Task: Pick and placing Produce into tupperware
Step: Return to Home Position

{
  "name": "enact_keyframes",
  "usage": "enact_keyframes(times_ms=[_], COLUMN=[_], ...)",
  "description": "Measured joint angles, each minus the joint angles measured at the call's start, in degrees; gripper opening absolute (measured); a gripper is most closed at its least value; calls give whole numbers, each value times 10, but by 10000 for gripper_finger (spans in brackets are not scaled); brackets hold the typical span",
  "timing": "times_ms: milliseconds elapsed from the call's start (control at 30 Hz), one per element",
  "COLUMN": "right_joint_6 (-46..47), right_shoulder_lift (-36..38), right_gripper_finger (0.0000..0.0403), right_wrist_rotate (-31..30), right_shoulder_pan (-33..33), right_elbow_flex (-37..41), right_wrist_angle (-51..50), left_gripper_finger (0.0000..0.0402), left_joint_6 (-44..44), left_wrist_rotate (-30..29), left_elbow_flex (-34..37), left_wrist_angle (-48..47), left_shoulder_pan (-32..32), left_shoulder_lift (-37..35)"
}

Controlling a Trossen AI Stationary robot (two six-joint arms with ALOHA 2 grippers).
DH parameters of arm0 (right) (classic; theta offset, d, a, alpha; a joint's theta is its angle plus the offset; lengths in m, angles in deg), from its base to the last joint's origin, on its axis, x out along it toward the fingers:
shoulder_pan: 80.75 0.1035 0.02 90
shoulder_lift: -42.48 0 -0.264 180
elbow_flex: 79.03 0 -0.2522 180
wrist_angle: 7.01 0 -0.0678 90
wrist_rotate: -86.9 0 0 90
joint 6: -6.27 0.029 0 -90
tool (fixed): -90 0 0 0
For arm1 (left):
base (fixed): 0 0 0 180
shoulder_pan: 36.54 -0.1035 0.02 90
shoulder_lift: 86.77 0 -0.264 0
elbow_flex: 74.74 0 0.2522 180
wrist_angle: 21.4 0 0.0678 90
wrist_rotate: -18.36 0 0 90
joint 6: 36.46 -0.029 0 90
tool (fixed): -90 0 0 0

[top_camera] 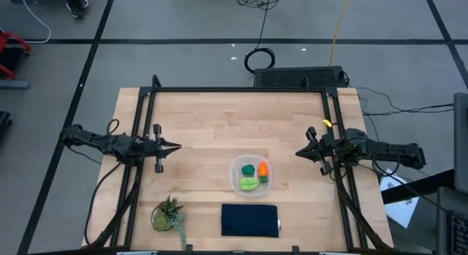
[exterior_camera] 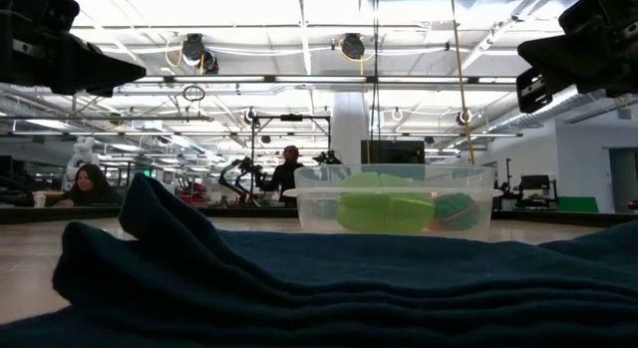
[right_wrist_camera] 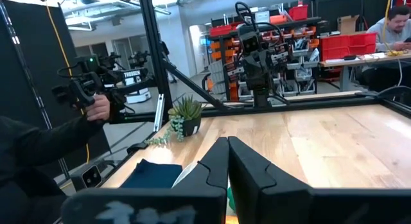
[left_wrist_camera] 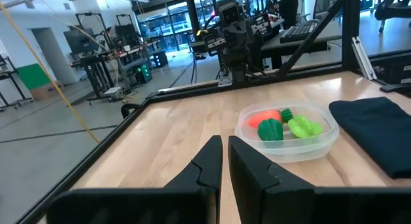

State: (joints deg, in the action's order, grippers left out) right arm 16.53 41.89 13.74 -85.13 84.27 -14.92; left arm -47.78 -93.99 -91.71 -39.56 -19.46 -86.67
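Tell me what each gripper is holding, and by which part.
Nothing is held. The left gripper and the right gripper are both shut on nothing, well apart from the tupperware, where the produce lies.

Potted plant (top_camera: 167, 214) beside dark folded cloth (top_camera: 249, 220)

A desk (top_camera: 212, 123) of pale, smooth wood is shown; the tupperware (top_camera: 235, 176) is seen as clear glossy plastic, the dark cloth (top_camera: 248, 220) as matt fabric.

Two black arms (top_camera: 110, 143) with looped cables (top_camera: 111, 126) and tapered jaws
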Motion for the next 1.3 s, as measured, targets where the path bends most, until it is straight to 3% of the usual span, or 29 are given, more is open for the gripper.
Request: enact_keyframes(times_ms=[1300], right_joint_6=[10], right_shoulder_lift=[0], right_gripper_finger=[0], right_wrist_rotate=[0], right_shoulder_pan=[0], right_elbow_flex=[2], right_wrist_angle=[-1], left_gripper_finger=[31], left_joint_6=[24], left_wrist_rotate=[-2], left_elbow_flex=[0], left_wrist_angle=[0], left_shoulder_pan=[0], left_shoulder_lift=[0])
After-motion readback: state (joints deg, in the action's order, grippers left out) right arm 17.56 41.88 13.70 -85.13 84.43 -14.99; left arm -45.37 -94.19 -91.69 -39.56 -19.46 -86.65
